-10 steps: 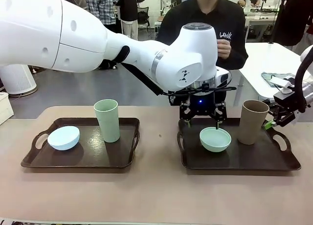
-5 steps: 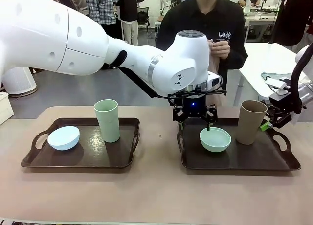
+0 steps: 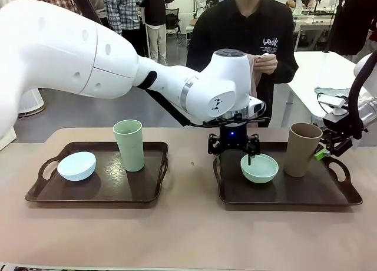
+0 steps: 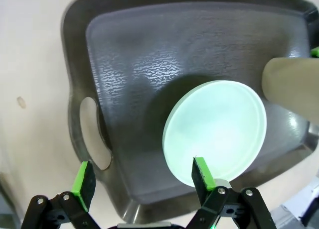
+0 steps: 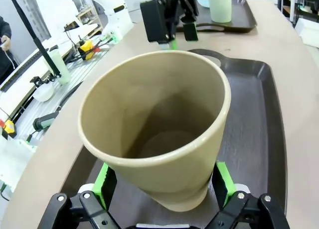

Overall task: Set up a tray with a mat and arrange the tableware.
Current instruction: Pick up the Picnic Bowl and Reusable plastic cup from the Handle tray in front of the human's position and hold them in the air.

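**Hovering over the mint bowl, flanking the tan cup**

Reaching across the beige tabletop [image 3: 177, 235], the left gripper [image 3: 234, 154] hangs over the right-hand dark brown plastic tray [image 3: 283, 203], whose floor is pebbled and whose ends have cut-out handles. Its jaws are spread wide and hold nothing; one green pad [image 4: 202, 171] sits above the near rim of the round, matte mint green bowl [image 3: 259, 168], the other outside it.

The right gripper [image 3: 322, 151] is also fully spread, with a pad on either side of the lower wall of the tall, tapered brown-tan handleless cup [image 3: 303, 148], which leans slightly; contact is unclear.

On the left tray [image 3: 88, 197] stand a pale blue bowl [image 3: 76, 166] and, right of it, a light green cup [image 3: 128, 144].
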You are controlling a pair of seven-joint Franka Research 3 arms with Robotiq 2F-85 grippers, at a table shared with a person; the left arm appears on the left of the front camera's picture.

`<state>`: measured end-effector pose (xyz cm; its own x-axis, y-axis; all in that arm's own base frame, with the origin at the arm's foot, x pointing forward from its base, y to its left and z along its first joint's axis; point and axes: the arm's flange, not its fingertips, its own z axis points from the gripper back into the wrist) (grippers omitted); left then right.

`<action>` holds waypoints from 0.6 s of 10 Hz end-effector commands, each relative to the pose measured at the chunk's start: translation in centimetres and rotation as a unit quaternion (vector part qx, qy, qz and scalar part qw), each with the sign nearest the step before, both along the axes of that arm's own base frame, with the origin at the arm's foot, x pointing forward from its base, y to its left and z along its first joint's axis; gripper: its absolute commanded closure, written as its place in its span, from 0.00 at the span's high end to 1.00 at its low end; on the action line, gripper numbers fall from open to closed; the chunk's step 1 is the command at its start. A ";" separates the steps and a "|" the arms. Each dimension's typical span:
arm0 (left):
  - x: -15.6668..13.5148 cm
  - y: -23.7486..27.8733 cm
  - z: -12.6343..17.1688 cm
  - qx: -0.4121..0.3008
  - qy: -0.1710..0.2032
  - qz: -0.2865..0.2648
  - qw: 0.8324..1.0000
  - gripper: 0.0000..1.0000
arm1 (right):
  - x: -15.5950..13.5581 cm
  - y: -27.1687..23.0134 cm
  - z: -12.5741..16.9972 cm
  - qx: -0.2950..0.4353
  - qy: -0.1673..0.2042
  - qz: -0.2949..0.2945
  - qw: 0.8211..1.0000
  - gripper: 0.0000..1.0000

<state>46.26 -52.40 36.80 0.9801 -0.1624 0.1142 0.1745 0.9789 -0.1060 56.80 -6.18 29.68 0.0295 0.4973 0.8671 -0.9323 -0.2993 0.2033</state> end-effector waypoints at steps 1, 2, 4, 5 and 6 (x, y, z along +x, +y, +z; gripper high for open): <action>0.7 -1.0 -0.6 -0.018 -0.006 -0.010 1.000 1.00 | -0.5 0.8 -0.3 -0.002 -0.007 0.017 1.000 1.00; 0.9 -1.4 -0.9 -0.025 -0.010 -0.012 1.000 1.00 | -0.1 1.2 -0.7 -0.003 -0.005 0.017 1.000 1.00; 1.1 -1.8 -1.3 -0.031 -0.011 -0.011 0.999 1.00 | 0.0 2.2 -1.2 -0.007 0.002 0.023 1.000 1.00; 1.2 -1.8 -1.6 -0.035 -0.009 -0.009 0.999 1.00 | 0.0 2.6 -1.4 -0.007 0.008 0.026 1.000 1.00; 1.4 -1.8 -1.9 -0.039 -0.005 -0.007 0.999 1.00 | 0.0 2.8 -1.5 -0.005 0.011 0.028 1.000 1.00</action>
<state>47.22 -54.14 35.07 0.9783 -0.1556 0.1370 0.1765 0.9717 -0.1567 56.92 -3.73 28.38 0.0269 0.4934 0.8694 -0.9143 -0.3394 0.2210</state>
